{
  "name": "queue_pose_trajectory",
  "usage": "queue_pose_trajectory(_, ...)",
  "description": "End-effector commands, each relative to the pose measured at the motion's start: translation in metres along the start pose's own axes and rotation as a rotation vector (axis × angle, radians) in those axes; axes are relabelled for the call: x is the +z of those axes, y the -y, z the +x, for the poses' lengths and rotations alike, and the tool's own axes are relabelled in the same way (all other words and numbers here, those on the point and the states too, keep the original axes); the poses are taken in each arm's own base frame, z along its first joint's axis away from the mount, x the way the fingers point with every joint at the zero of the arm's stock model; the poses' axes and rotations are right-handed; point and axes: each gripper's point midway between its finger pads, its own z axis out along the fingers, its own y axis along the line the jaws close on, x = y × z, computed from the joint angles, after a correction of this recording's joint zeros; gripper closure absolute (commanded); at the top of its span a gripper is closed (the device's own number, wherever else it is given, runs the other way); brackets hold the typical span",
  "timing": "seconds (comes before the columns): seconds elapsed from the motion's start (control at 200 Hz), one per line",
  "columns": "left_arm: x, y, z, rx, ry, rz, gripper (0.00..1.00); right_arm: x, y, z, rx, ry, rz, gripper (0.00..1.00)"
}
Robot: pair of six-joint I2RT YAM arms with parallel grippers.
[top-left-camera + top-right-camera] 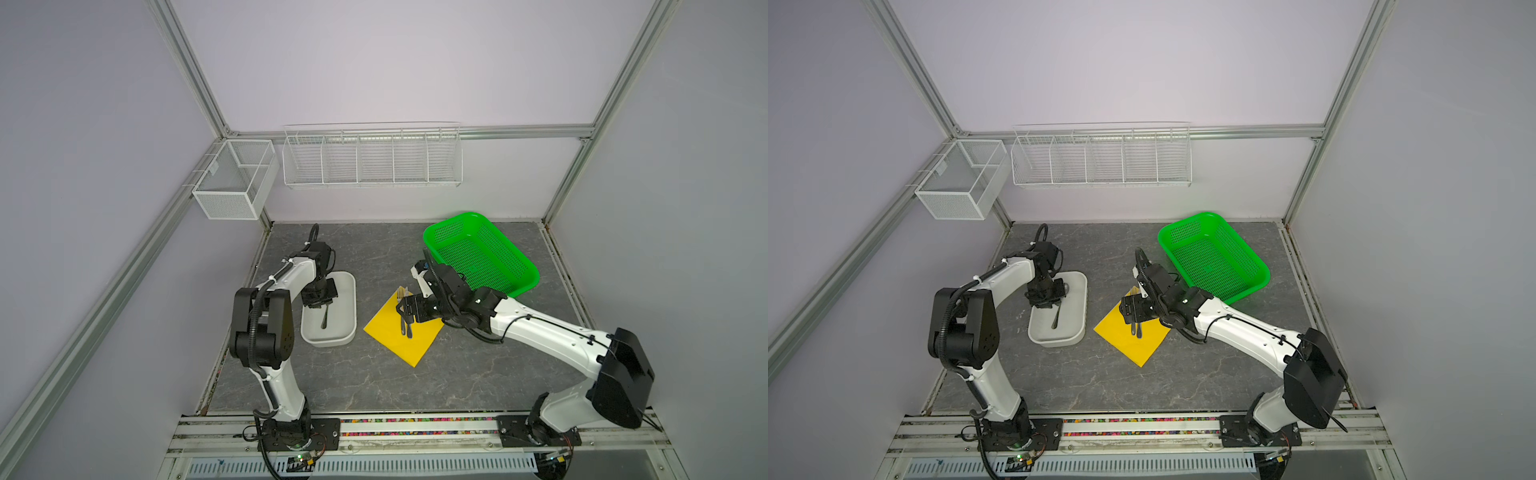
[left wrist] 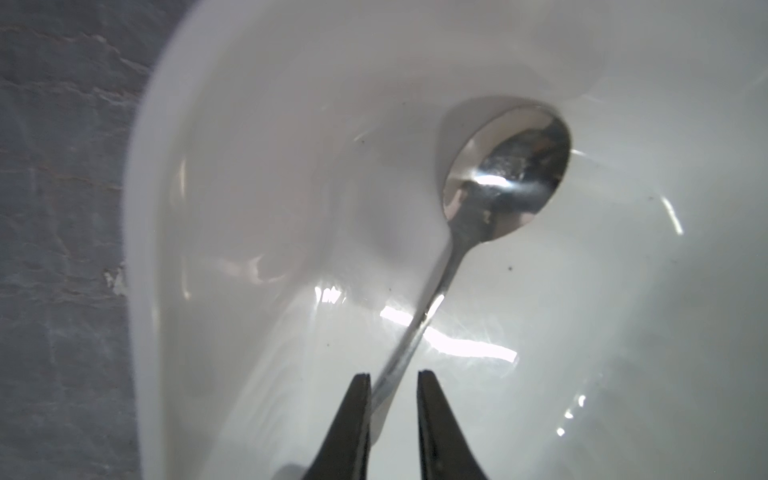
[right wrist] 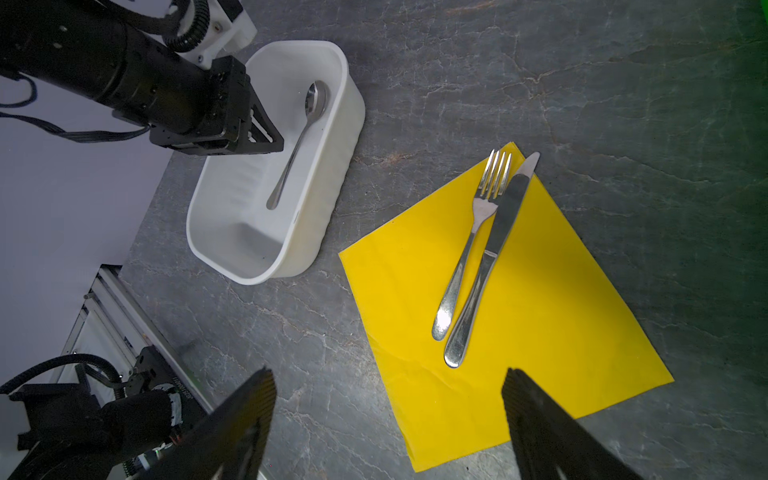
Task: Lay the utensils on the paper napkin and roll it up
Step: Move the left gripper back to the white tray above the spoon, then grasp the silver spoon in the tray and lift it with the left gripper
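1. Paper napkin [image 1: 409,345], lower centre in a top view: laid flat as a diamond, which gives a corner from which to begin rolling.
2. Fork [image 3: 469,249] and knife [image 3: 490,253]: on the napkin, side by side and partly crossed, tips overhanging its far corner.
3. Right gripper [image 3: 390,415]: jaws wide, empty, above the napkin.
4. White tray [image 1: 328,340], left of centre: contains the spoon [image 2: 507,166], not yet on the napkin.
5. Left gripper [image 2: 392,378]: jaws narrow, straddling the spoon handle, apparently to lift it; a gap shows on one side.
6. Green basket [image 1: 471,214], upper right: empty.

One each: fork [image 3: 465,257]; knife [image 3: 505,216]; spoon [image 2: 505,170]; napkin [image 3: 540,311]; tray [image 3: 332,174]; green basket [image 1: 482,249]
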Motion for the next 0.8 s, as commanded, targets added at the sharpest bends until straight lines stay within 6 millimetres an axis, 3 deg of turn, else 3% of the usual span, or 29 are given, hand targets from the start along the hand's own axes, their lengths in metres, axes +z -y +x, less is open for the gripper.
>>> queue_pose_trajectory(0.0,0.008,0.009,-0.004,0.025,-0.039,0.064,0.78,0.001,-0.002,-0.002,-0.011,-0.009,0.008,0.11)
queue_pose_trajectory(0.4,0.018,0.014,-0.008,0.045,-0.055,0.077,0.77,0.002,0.002,0.001,-0.010,-0.026,0.031,0.11)
queue_pose_trajectory(0.795,0.047,0.014,0.010,0.060,-0.161,0.071,0.84,0.005,0.006,0.004,-0.008,-0.040,0.050,0.11)
